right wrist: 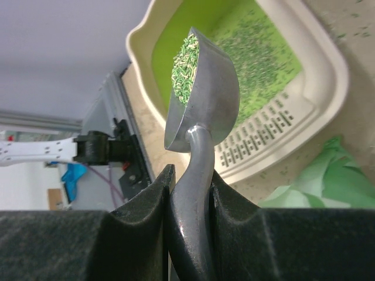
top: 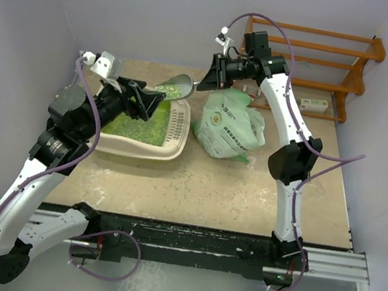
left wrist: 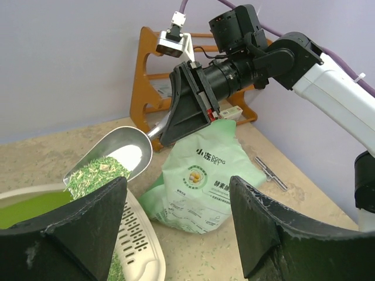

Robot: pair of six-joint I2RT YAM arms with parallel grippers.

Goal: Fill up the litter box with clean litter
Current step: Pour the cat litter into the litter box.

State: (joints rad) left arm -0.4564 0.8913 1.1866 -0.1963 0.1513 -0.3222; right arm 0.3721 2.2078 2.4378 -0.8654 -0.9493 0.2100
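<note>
The cream litter box (top: 179, 125) with its lime-green inside sits at the table's back left, with green litter (top: 140, 130) spread in it. My right gripper (top: 204, 82) is shut on the handle of a metal scoop (top: 176, 84), whose bowl hangs tilted over the box's far right corner. In the right wrist view the scoop (right wrist: 208, 99) holds a heap of litter (right wrist: 184, 63) above the litter box (right wrist: 329, 65), with the right gripper (right wrist: 192, 173) clamped on the handle. My left gripper (left wrist: 179, 216) is open and holds nothing, hovering over the box's slotted rim (left wrist: 138, 241) near the scoop (left wrist: 126, 153).
A pale green printed bag (top: 230, 127) slumps just right of the box. A wooden rack (top: 323, 57) stands against the back wall, with a white block (top: 314, 104) in front of it. A small metal tool (left wrist: 270, 172) lies to the right of the bag. Stray pellets dot the tabletop.
</note>
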